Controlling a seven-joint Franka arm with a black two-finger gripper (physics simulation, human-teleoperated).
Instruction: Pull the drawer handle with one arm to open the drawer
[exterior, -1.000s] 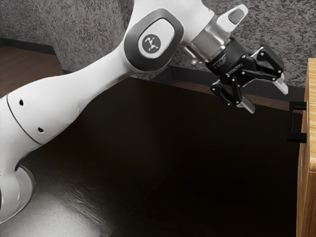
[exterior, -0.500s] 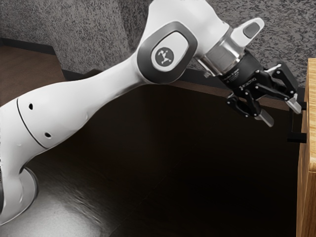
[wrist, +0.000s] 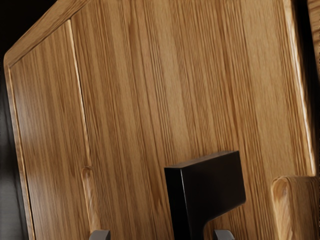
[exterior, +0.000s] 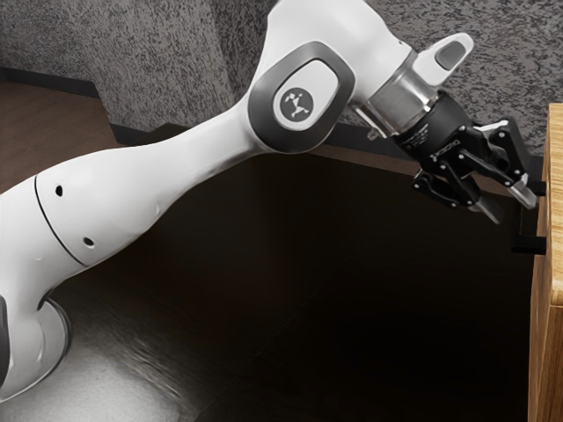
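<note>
Hold big white robot arm (exterior: 176, 211) steady. Light brown wooden drawer front (wrist: 150, 90), at exterior view's right edge, looks shut. Black two-finger claw (exterior: 510, 207): fingers (exterior: 525, 192) apart, clamped on nothing. Black square bar handle (wrist: 205, 185) sits between them; you squeeze firm, then pull straight back. Count: one arm, one drawer, one claw, one handle.

Rough grey speckled wall (exterior: 132, 44) across back. Dark skirting strip (exterior: 48, 83) along its foot. Brown wooden floor (exterior: 44, 119) at exterior view's left, beyond surface. Black glossy surface (exterior: 334, 299) broad and dark; pale sheen of light on its near part toward exterior view's left. Light oak-grain wooden cabinet (exterior: 550, 290) at exterior view's right edge, corners rounded
</note>
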